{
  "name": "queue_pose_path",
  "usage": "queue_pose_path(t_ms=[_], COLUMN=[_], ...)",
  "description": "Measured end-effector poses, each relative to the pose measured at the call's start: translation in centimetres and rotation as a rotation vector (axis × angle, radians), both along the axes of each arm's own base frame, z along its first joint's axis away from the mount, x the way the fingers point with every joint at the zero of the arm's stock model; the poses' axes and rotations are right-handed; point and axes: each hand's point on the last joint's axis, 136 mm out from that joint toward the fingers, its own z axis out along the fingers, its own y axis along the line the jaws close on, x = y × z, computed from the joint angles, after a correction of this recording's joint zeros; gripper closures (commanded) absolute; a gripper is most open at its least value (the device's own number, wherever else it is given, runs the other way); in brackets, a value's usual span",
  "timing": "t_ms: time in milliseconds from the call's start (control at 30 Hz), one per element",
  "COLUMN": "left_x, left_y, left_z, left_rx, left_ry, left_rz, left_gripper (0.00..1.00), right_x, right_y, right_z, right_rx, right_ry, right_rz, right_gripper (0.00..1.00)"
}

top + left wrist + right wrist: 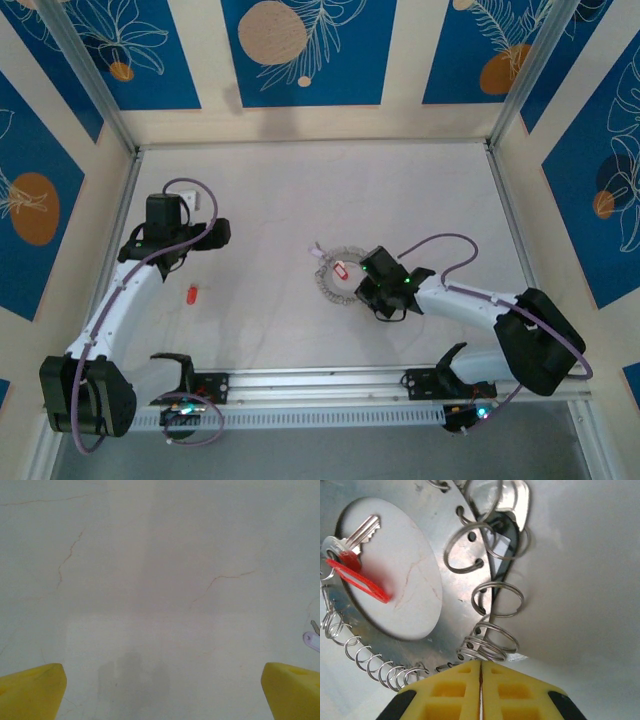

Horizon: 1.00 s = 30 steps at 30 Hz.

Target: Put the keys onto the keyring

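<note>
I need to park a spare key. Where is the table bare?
Bare: the whole far strip of the table behind the keyring, and the middle stretch between the loose red key and the keyring. Crowded: the keyring's rim, where the right gripper sits shut and a white-tagged key lies.

Lab test cell: alu frame (92, 85), printed panels (300, 50)

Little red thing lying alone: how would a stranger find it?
On the pale marbled table, find the white left arm. Beside its forearm lies a tiny red piece, alone, unlike the red tag inside the round grey metal keyring.
</note>
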Motion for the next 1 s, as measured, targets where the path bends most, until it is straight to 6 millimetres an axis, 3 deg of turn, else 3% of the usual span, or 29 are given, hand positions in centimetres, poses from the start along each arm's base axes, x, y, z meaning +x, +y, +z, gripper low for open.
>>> queue_pose_path(t_ms=[233, 500, 700, 1000], left_x=[0.0, 0.0, 0.0, 0.0], left_y=[0.0, 0.0, -0.1, -0.1], left_z=[0.0, 0.0, 0.0, 0.0], left_rx=[0.0, 0.0, -0.002, -0.002], left_ry=[0.0, 0.0, 0.001, 0.001], left_rz=[0.0, 0.0, -0.002, -0.003], left_gripper=[0.0, 0.0, 0.0, 0.0], right_x=[1.0, 1.2, 0.7, 0.1], right_y=[0.5, 1.7, 1.6, 0.8], right_z=[1.1, 1.4, 0.2, 0.1], right_rx=[0.011, 0.019, -0.006, -0.052], right_ry=[-0.079, -0.115, -0.08, -0.075], right_rz=[0.177, 0.43, 0.504, 0.547], right_gripper=[0.78, 0.78, 0.77, 0.75])
